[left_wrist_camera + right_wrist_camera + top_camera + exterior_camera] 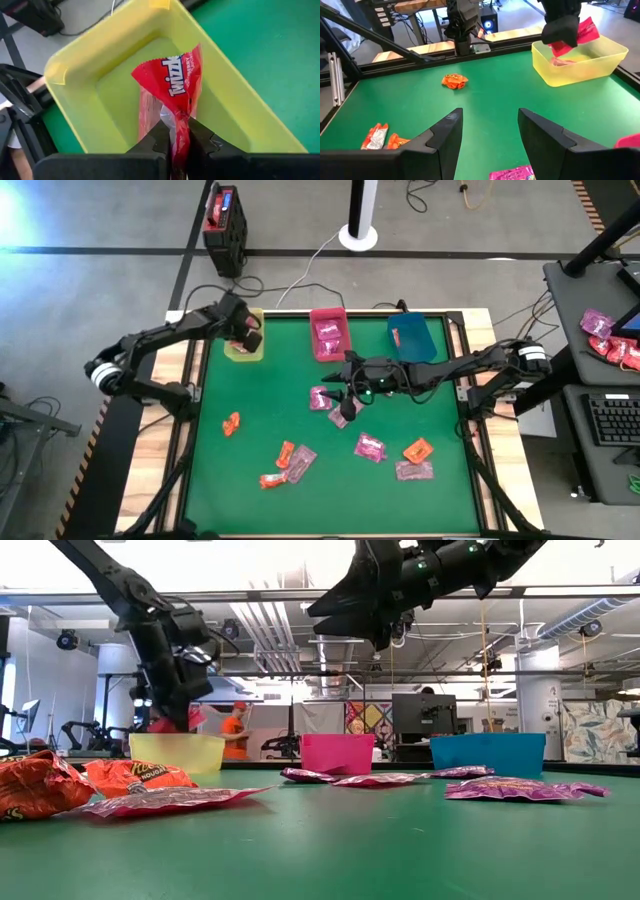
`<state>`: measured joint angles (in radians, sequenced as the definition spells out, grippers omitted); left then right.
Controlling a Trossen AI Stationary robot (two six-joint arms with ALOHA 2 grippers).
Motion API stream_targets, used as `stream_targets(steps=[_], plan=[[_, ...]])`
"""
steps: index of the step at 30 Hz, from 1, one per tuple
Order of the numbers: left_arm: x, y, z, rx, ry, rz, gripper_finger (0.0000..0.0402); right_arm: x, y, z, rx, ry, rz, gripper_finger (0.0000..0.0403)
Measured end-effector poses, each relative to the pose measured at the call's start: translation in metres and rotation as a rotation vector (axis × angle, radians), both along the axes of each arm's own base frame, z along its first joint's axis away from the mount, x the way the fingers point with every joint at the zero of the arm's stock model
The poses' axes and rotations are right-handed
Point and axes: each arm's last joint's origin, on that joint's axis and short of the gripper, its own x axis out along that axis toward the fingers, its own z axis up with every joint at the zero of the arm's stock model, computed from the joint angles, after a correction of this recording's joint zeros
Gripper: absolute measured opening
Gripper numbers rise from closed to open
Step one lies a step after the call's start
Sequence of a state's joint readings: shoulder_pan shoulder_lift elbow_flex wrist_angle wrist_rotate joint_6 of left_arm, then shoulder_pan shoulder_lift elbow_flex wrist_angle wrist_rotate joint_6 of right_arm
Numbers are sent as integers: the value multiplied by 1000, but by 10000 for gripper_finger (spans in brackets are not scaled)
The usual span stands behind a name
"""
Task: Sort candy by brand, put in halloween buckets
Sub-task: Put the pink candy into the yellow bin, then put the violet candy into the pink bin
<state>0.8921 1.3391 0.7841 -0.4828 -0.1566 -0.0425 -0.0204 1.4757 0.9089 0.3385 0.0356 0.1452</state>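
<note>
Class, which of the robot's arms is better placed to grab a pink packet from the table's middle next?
The right. Its gripper hangs part open high above the pink packets, while the left gripper holds a red Twizzlers packet over the yellow-green bin.

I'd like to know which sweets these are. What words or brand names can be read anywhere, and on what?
"Twizz", cut off by a fold: on the red packet held in the left pincer over the yellow-green bin.
"Reese's", only just legible: on an orange packet on the table.
The pink packets' print is too blurred to read.
</note>
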Motion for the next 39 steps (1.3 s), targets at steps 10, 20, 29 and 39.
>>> stream_targets(steps=[10, 20, 29, 39], plan=[[1, 3, -4, 12, 31, 29, 38, -1, 0, -3, 31, 27, -2, 185], [1, 0, 1, 30, 20, 21, 129, -4, -3, -6, 110, 79, -41, 185], [5, -29, 38, 155, -97, -70, 154, -17, 13, 0, 211, 496, -83, 185], [28, -107, 81, 288, -370, -388, 155, -42, 54, -19, 355, 938, -156, 185]])
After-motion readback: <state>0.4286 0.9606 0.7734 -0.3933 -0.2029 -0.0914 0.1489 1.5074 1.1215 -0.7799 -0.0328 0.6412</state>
